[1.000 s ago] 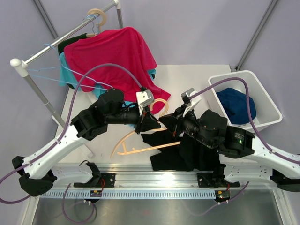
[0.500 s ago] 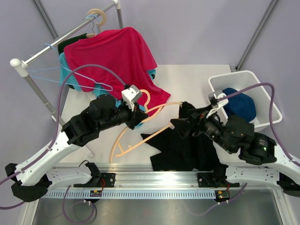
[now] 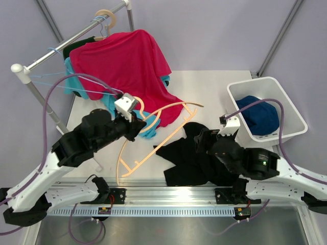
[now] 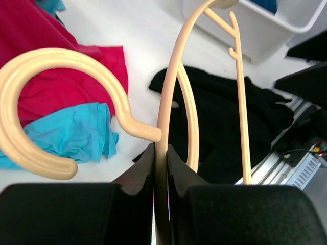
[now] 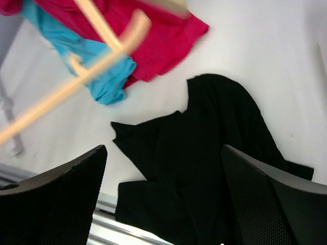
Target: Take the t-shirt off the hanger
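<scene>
T-shirt: the black cotton t-shirt [image 3: 179, 163] lies crumpled on the white table [image 3: 214, 92], near its front edge, off the hanger.
Hanger: the cream plastic hanger [image 4: 164, 102] is held tilted, just left of the t-shirt.
Left gripper [image 4: 160, 158]: clamped on the hanger's neck, below the hook.
Right gripper [image 5: 163, 148]: fingers wide apart, empty, hovering over the t-shirt.
Behind: a magenta t-shirt [image 3: 127, 61] drapes from a metal rail [image 3: 61, 46] onto the table.

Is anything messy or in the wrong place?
Yes. The crumpled black t-shirt lies in a heap on the white table, not on a hanger. The bare beige plastic hanger is tilted in the air, pinched in the left end effector.
</scene>
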You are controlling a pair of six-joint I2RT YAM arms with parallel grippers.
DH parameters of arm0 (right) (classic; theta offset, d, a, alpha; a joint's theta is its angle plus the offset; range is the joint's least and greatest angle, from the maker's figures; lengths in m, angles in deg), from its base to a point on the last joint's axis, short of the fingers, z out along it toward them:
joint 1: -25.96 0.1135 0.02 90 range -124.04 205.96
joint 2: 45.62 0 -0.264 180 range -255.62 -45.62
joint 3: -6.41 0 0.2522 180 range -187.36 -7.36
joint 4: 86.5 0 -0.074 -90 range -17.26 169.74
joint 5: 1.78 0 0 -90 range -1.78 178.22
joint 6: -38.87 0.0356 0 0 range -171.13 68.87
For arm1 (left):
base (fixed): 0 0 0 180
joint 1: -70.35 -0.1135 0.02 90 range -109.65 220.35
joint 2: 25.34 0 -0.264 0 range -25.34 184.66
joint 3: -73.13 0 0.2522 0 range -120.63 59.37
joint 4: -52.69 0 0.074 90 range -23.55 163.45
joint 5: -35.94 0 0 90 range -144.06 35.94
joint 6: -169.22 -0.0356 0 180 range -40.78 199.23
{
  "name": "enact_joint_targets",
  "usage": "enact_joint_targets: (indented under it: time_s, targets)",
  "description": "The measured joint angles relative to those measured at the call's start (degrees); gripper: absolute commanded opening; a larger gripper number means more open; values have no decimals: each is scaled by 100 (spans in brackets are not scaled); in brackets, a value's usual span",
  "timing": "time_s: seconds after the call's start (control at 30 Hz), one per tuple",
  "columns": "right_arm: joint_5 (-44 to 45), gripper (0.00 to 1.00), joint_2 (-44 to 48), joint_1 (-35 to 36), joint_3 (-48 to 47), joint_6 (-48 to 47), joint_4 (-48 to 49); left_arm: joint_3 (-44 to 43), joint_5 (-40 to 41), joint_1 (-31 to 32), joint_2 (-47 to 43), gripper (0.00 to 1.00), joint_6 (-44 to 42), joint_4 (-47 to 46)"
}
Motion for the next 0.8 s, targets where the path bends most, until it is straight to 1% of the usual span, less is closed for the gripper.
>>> enact_joint_targets:
  time_s: [0.1,0.17,0.23,0.37,0.43,0.57,0.67,0.8]
  targets:
    - [278,99,-323,0,382,828,-313,4,114,0,-459,0,114,-131]
    - [330,100,-667,-4,546,1196,-461,4,245,0,-791,0,223,-256]
    - [308,100,-1241,-90,597,1495,-608,26,352,0,-1075,0,330,-389]
    - [-208,100,-2319,-835,629,1467,-538,136,446,0,-1547,0,494,-562]
    - [-483,100,-2645,-1137,719,1388,-361,164,444,0,-1637,0,522,-581]
    - [-925,100,-3042,-1261,920,1327,-42,227,444,0,-1648,0,549,-605]
    - [-1311,99,-3375,-1329,1156,1292,417,271,439,0,-1683,0,608,-597]
    - [-1661,99,-4315,-1460,1185,1270,813,297,380,0,-1821,0,671,-599]
